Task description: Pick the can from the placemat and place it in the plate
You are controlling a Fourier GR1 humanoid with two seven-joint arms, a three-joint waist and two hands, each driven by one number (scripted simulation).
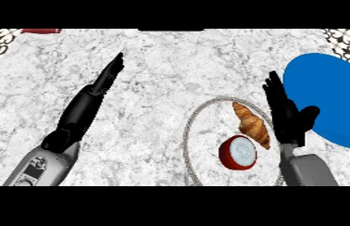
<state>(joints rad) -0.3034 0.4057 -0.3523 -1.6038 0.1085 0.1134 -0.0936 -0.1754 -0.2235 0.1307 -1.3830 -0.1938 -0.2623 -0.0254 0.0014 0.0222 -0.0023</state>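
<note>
A red can (pixel 237 152) with a pale top stands on a round placemat (pixel 193 128) that has the same marbled look as the counter and a thin grey rim. A croissant (pixel 251 124) lies on the mat just behind the can. The blue plate (pixel 325 95) sits at the right edge, partly cut off by the view. My right hand (pixel 287 111) is open with fingers straight, between the croissant and the plate, right of the can and not touching it. My left hand (pixel 96 95) is open at the left, fingers pointing up the counter, far from the can.
A dark red object (pixel 41 31) shows at the counter's far left edge, mostly cut off. Patterned floor patches (pixel 338 37) mark the back corners. Marbled counter (pixel 171 67) spreads between the two hands.
</note>
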